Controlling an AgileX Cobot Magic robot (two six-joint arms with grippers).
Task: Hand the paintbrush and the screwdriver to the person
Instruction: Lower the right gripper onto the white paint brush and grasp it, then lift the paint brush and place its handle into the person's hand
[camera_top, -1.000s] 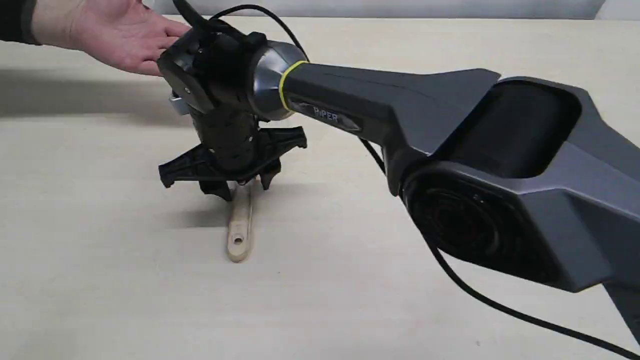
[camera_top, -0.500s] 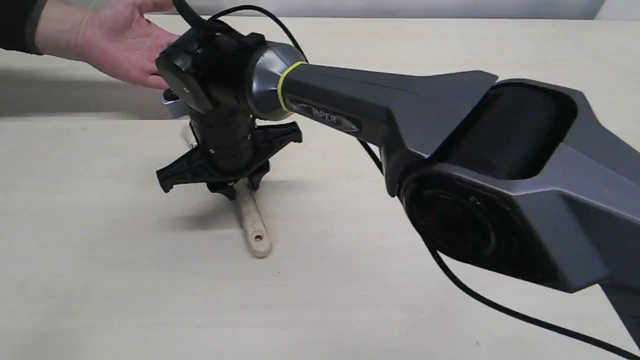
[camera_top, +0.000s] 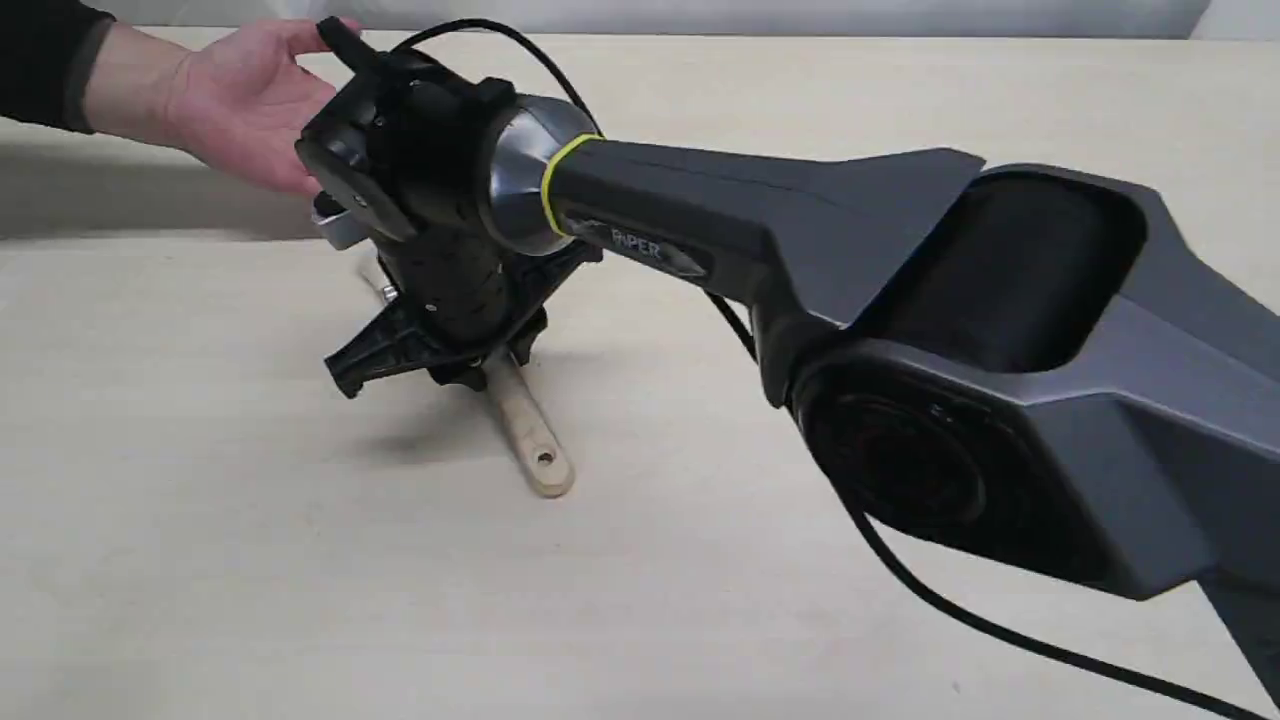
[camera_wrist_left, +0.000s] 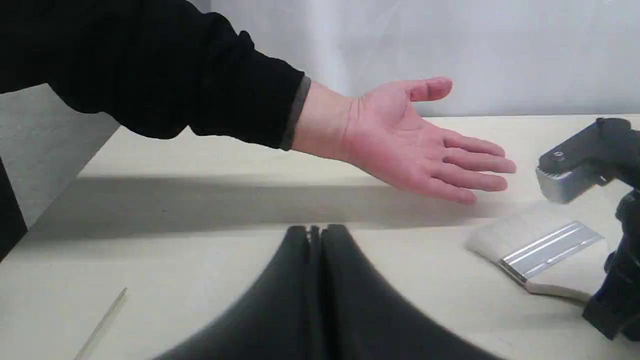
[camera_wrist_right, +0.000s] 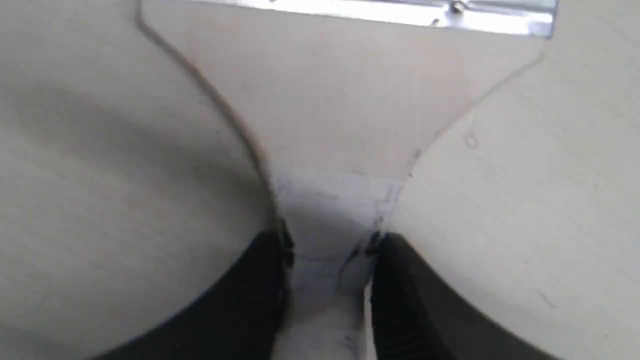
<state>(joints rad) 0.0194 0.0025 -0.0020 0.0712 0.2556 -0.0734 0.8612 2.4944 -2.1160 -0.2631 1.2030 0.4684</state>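
Observation:
My right gripper (camera_top: 478, 368) reaches across to the left of the exterior view and is shut on the paintbrush (camera_top: 530, 435), whose wooden handle with its hole sticks out toward the camera. The right wrist view shows the fingers (camera_wrist_right: 400, 280) clamping the handle (camera_wrist_right: 330, 235) below the silver band (camera_wrist_right: 380, 12). In the left wrist view, pale bristles and band (camera_wrist_left: 545, 247) lie just below the person's open palm (camera_wrist_left: 415, 145). That hand (camera_top: 240, 95) waits behind the right wrist. My left gripper (camera_wrist_left: 316, 232) is shut on nothing. A thin golden shaft (camera_wrist_left: 100, 325), apparently the screwdriver's, lies near it.
A black cable (camera_top: 1000, 620) trails from the right arm across the pale table (camera_top: 250, 600). The table's far edge meets a white wall (camera_wrist_left: 450, 50) behind the hand.
The right gripper has tilted. The brush handle has swung so its end points further right. The hand has moved a little to the right and nearer the front.

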